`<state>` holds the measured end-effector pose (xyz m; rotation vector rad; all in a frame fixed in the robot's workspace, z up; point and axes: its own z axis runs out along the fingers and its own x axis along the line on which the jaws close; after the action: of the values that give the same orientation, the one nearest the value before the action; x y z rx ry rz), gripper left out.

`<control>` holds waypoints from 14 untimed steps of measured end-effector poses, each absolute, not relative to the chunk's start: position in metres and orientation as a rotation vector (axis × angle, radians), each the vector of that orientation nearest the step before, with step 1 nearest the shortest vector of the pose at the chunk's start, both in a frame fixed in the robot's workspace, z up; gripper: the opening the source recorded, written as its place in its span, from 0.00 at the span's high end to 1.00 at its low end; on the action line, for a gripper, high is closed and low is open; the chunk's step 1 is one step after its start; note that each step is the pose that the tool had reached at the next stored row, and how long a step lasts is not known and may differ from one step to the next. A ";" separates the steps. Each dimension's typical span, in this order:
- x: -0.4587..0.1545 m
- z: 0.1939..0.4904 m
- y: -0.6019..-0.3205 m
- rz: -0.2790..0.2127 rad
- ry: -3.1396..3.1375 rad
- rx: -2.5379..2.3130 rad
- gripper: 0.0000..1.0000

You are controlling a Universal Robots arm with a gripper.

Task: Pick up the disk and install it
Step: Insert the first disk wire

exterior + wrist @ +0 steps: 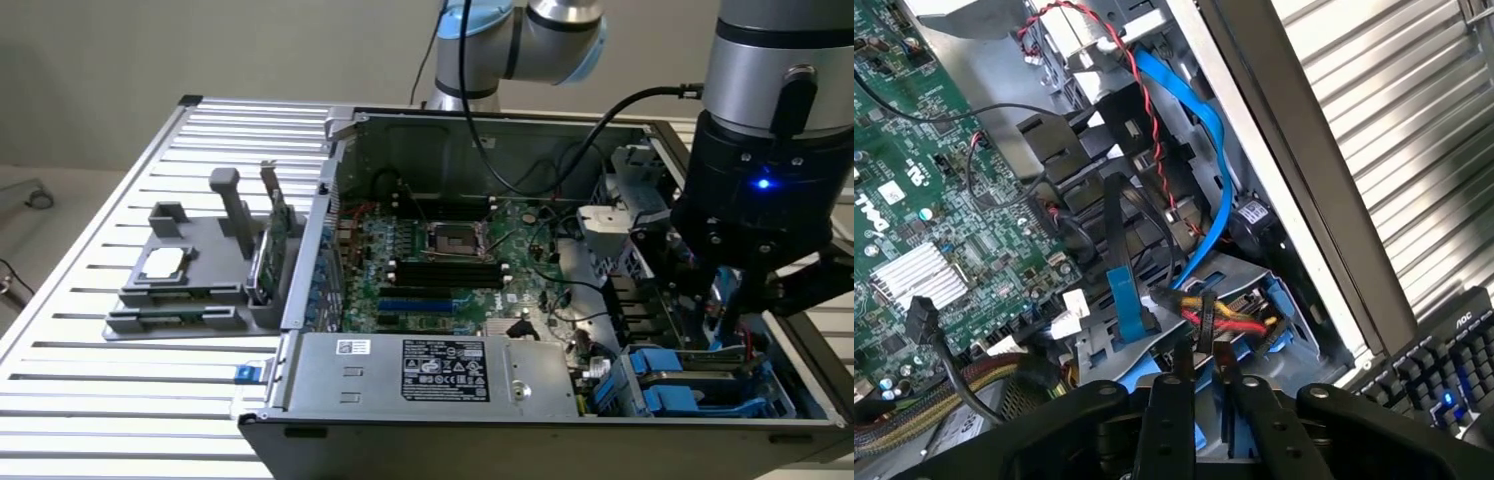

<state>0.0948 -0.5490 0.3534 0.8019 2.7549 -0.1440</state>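
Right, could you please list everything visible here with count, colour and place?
open grey metal computer case: one, grey, on table.
slatted aluminium table: one, silver, under everything.
green motherboard: one, inside case.
silver power-supply box: one, case's near side.
grey plastic tray: one, beside case.
small square silver chip: one, on tray.
thin green circuit card: one, upright in tray.
blue plastic carrier frames: at least two, drive bay.
black keyboard: one, outside case.
black gripper: one, above drive bay.

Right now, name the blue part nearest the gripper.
The blue drive carriers in the case corner, just below the gripper; the blue motherboard slots and table clip sit far off.
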 end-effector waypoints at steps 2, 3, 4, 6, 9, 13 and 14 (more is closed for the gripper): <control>0.095 0.353 -0.549 -0.144 2.755 0.803 0.76; 0.095 0.353 -0.549 -0.144 2.754 0.805 0.69; 0.095 0.353 -0.549 -0.145 2.753 0.808 0.69; 0.095 0.353 -0.550 -0.147 2.748 0.827 0.69; 0.095 0.354 -0.552 -0.151 2.741 0.855 0.69; 0.095 0.355 -0.556 -0.156 2.732 0.884 0.69; 0.095 0.355 -0.557 -0.157 2.730 0.892 0.69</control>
<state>0.0948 -0.5570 0.3549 0.8915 2.7303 -0.1567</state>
